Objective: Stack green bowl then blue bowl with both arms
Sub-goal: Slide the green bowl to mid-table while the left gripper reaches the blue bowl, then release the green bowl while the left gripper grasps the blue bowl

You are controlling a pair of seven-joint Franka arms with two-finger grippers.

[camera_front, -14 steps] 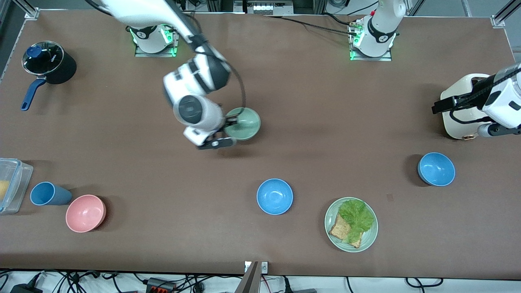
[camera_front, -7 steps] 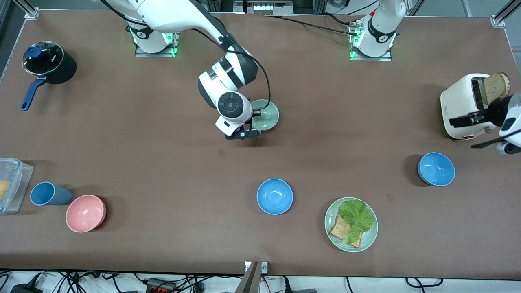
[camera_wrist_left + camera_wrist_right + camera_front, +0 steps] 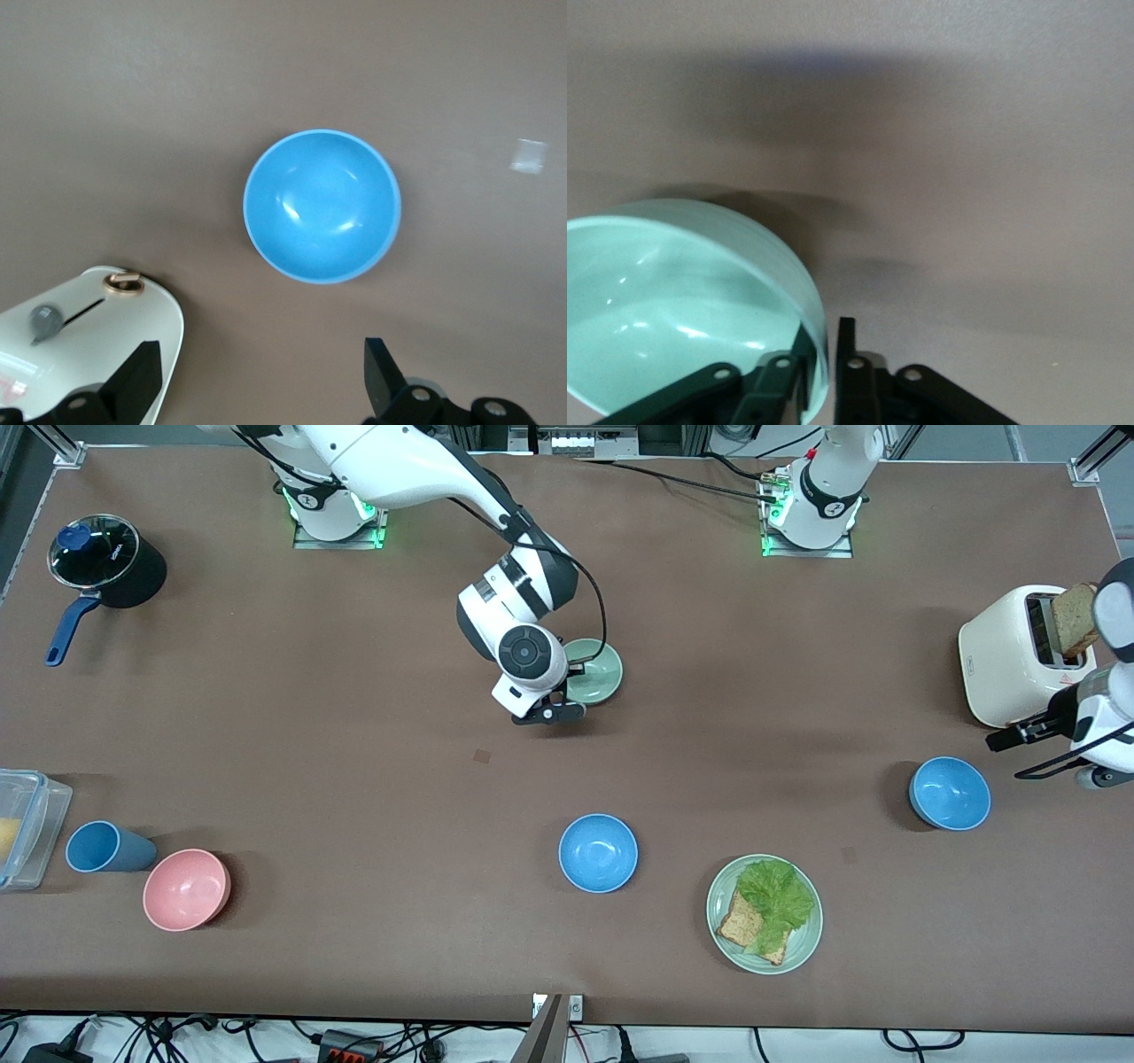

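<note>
Right gripper [image 3: 567, 688] pinches the rim of the green bowl [image 3: 595, 673]; in the right wrist view I see one finger inside the wall and one outside, pressed on the rim [image 3: 818, 350]. The bowl sits mid-table, toward the edge where the arm bases stand; I cannot tell whether it rests on the table [image 3: 354, 779] or hangs just above it.

Left gripper [image 3: 1019, 737] hangs at the left arm's end of the table, between the white toaster [image 3: 1005, 655] and a blue bowl [image 3: 950, 794]. Its fingers are spread wide and hold nothing; the left wrist view shows both fingertips [image 3: 376, 372] apart, with that blue bowl [image 3: 322, 205] below them and a corner of the toaster [image 3: 97, 328] beside.

Second blue bowl [image 3: 598, 853] stands alone mid-table, nearer the front camera's edge, beside the green plate [image 3: 722, 886] carrying lettuce and toast. A slice of bread [image 3: 1074, 618] sticks up out of the toaster.

At the right arm's end: pink bowl [image 3: 187, 888], blue cup [image 3: 104, 847] standing beside it, and a clear container [image 3: 27, 824] at the table's edge. The black pot [image 3: 111, 562] with glass lid is in the corner by the right arm's base; white lettering on the lid is too small for me to read. A small mark on the toaster's side is also unreadable.
</note>
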